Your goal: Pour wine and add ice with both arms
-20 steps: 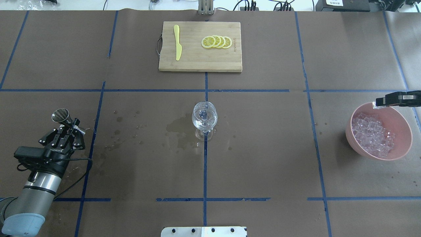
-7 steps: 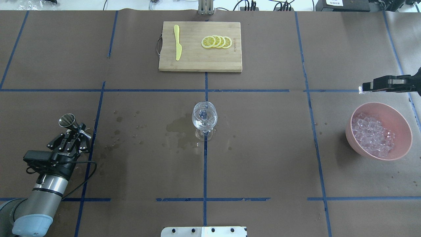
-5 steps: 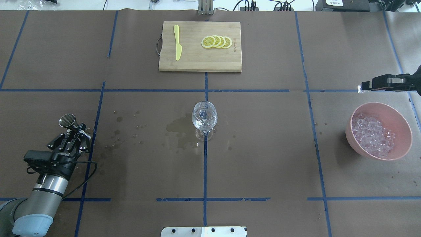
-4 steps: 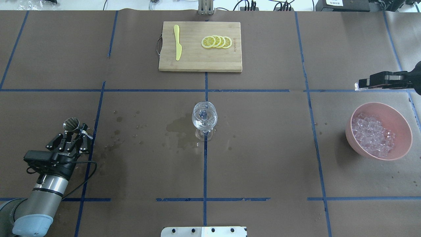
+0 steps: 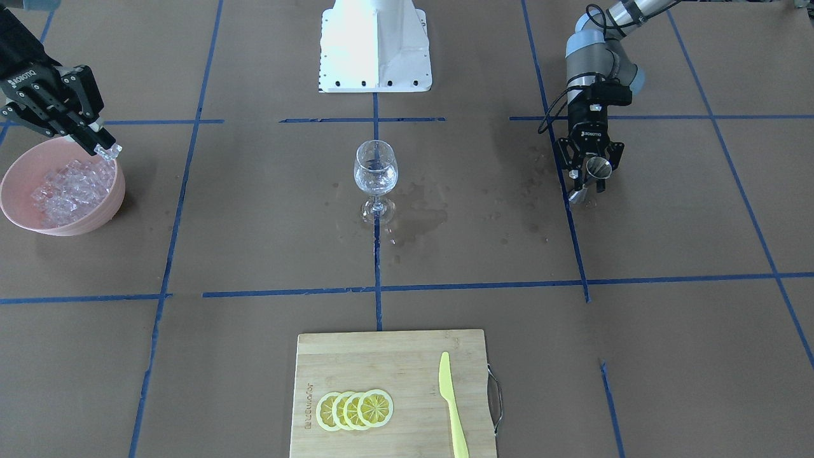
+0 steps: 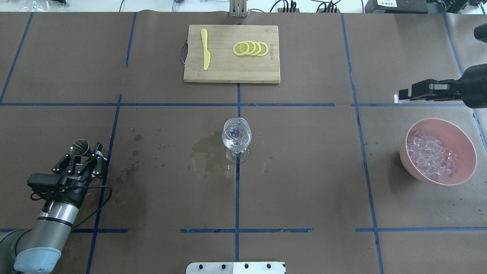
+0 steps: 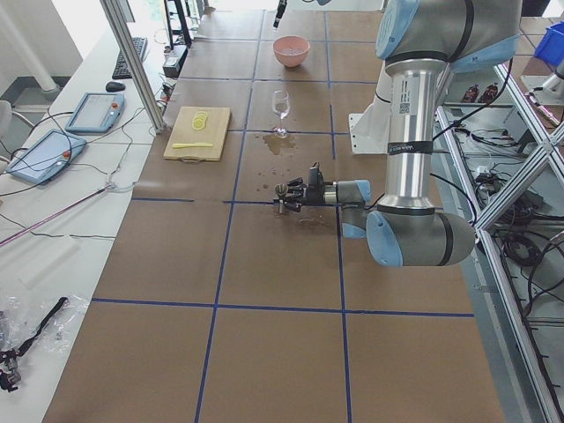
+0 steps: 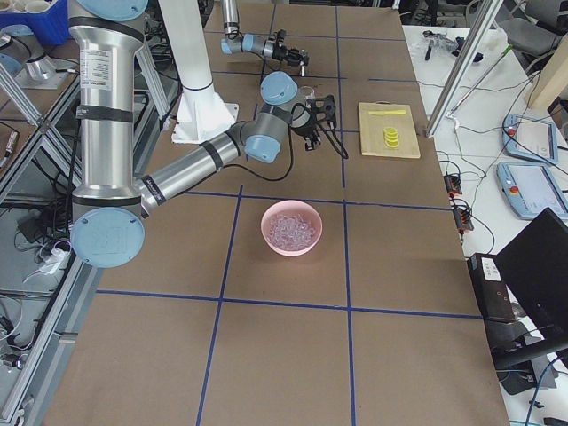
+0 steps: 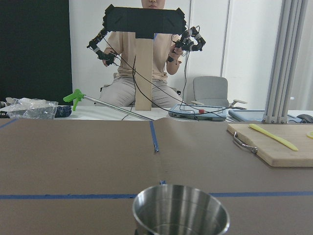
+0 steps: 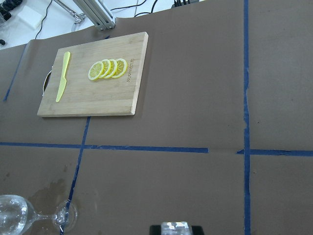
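The wine glass (image 6: pixel 236 137) stands at the table's middle with a little clear wine in its bowl; it also shows as the glass (image 5: pixel 376 172). My left gripper (image 6: pixel 82 153) is opening around a steel jigger (image 6: pixel 79 145) low over the near left of the table; the left wrist view looks into the jigger (image 9: pixel 181 213). My right gripper (image 6: pixel 401 97) hovers beyond a pink bowl (image 6: pixel 461 144), shut on one ice cube (image 5: pixel 109 151), which the right wrist view shows as the cube (image 10: pixel 174 226). A heap of ice (image 6: pixel 430 156) fills the bowl.
A bamboo cutting board (image 6: pixel 231 70) at the far middle carries lemon slices (image 6: pixel 250 48) and a yellow knife (image 6: pixel 205 49). Dark wet stains (image 6: pixel 205 150) spread left of the glass. The white base block (image 5: pixel 375 48) sits at the robot's edge. A person (image 9: pixel 146 54) sits past the table.
My right gripper has risen from the bowl's rim with the ice cube and moved leftward, toward the glass side. My left gripper has shifted slightly right and nearer, now releasing the jigger.
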